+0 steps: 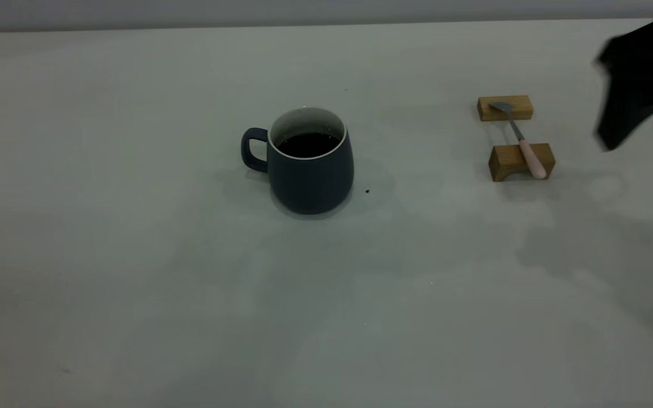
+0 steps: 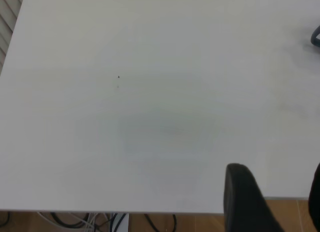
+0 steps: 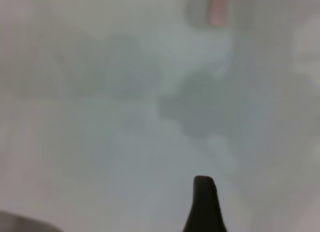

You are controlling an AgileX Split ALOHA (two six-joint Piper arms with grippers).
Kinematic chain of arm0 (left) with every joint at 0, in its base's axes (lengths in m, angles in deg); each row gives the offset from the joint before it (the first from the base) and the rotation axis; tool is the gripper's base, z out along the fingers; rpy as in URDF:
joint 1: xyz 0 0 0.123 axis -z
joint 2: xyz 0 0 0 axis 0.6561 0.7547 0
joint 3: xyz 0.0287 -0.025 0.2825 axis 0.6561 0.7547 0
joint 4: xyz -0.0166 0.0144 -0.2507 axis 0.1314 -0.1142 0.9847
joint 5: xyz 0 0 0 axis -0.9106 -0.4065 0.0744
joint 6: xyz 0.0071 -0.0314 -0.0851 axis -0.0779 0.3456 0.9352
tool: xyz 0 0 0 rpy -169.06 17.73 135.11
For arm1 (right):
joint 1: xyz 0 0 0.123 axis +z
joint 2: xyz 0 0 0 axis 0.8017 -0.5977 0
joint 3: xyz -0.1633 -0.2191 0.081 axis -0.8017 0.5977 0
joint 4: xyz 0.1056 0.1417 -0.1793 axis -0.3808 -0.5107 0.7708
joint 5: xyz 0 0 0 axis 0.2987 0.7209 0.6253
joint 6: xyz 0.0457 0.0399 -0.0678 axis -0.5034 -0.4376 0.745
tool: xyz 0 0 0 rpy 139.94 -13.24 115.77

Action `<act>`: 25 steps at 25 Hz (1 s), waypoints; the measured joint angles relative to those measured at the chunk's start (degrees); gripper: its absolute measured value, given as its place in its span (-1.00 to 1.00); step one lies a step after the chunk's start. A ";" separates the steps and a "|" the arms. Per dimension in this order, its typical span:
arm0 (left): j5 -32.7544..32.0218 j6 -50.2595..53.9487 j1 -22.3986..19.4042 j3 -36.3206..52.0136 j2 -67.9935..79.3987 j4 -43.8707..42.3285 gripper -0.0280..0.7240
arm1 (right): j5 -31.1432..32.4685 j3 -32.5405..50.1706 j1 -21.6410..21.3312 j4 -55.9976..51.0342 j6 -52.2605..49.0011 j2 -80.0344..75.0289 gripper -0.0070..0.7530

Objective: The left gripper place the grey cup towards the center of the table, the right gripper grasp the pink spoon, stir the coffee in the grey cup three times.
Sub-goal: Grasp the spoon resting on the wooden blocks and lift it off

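Pink spoon [image 1: 520,139] lies bridged across two small wooden blocks, its grey metal bowl resting on the far block [image 1: 505,107] and its pink handle on the near block [image 1: 521,161], so the neck spans the gap between them clear of the table [image 1: 134,283]. Its long axis runs roughly front to back in the exterior view, tilted a little, with the handle end toward the camera and slightly to the right.

Beside it, to the right and raised above the surface, hangs the right gripper [image 1: 638,133], a dark blurred shape at the frame's edge. The spoon lies to its left and a bit lower, near but apart. Its jaws look parted in the exterior view, holding nothing, though the blur makes that uncertain. In the right wrist view both dark fingertips show, with a pink smear of the handle [image 3: 218,6] beyond it.

Well to the left of the spoon, the grey cup [image 1: 310,161] stands upright near the table's middle, handle pointing left, dark coffee [image 1: 308,144] inside. That placement looks done.

The left gripper [image 2: 272,202] is off in its own corner over bare table near the edge, spread apart and empty. The right arm is plainly the nearer one for the spoon.
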 joint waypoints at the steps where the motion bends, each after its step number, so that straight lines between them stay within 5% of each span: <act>1: 0.00 0.00 0.00 0.00 0.00 0.00 0.11 | 0.07 -1.98 0.52 0.05 0.34 -2.44 0.68; 25: 0.00 0.00 0.00 0.00 -0.04 0.00 0.11 | 4.25 -27.49 2.13 4.96 4.43 -28.99 0.63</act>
